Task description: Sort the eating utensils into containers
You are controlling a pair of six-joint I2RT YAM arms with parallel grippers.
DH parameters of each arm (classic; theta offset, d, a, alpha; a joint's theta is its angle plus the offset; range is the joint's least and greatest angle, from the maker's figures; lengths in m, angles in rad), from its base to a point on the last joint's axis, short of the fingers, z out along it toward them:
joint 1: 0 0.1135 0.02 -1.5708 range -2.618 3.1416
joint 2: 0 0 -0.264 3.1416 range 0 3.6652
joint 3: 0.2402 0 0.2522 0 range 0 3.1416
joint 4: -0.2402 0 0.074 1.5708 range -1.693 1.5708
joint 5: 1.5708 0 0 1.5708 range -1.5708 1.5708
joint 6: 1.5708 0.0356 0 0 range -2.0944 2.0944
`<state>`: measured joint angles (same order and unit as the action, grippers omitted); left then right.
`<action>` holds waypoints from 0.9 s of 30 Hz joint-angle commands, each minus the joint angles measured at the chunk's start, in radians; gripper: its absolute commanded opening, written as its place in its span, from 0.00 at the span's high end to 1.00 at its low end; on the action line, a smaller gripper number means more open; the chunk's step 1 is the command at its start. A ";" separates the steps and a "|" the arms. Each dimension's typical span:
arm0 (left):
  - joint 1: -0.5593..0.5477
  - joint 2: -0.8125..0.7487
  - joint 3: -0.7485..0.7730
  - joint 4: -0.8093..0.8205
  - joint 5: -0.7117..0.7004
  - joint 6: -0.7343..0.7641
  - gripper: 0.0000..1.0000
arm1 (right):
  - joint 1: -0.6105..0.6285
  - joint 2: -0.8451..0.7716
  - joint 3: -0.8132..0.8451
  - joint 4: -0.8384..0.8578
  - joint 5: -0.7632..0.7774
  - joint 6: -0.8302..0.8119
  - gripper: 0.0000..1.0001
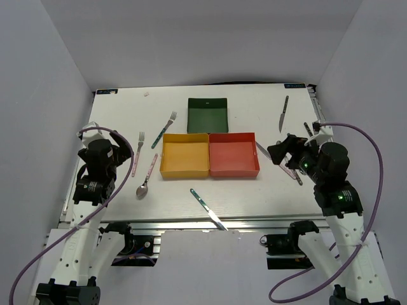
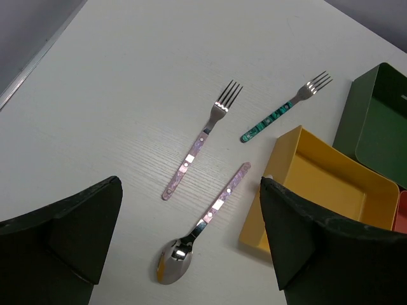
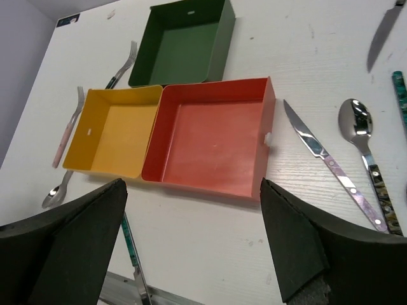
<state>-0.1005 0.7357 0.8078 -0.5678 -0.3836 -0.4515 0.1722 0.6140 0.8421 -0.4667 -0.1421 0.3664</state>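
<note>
Three containers sit mid-table: a green tray (image 1: 207,114), a yellow tray (image 1: 184,155) and a red tray (image 1: 233,154), all empty. Left of them lie a teal fork (image 1: 164,129), a pink fork (image 1: 138,152) and a pink spoon (image 1: 147,176). A teal knife (image 1: 208,208) lies near the front edge. My left gripper (image 2: 189,181) hangs open above the pink spoon (image 2: 203,222) and pink fork (image 2: 203,140). My right gripper (image 3: 193,184) is open, to the right of the red tray (image 3: 213,136). To its right lie a pink knife (image 3: 331,165) and a dark-handled spoon (image 3: 365,152).
A dark knife (image 1: 283,113) lies at the back right, and a teal handle (image 3: 399,95) shows at the right edge. The table's metal front rail (image 1: 210,223) runs under the teal knife's blade. White walls enclose the left, back and right.
</note>
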 commanded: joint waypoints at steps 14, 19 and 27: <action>-0.002 -0.009 0.033 -0.038 -0.144 -0.036 0.02 | 0.804 0.473 0.199 0.053 0.353 0.015 0.11; -0.002 -0.010 0.030 -0.041 -0.158 -0.041 0.02 | 1.099 0.771 0.230 0.058 0.541 0.062 0.11; -0.002 0.013 0.034 -0.044 -0.153 -0.036 0.02 | 1.139 1.061 0.275 0.149 0.524 -0.024 0.36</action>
<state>-0.1005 0.7494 0.8089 -0.6029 -0.5198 -0.4839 1.3182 1.6432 1.0595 -0.3611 0.3084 0.3840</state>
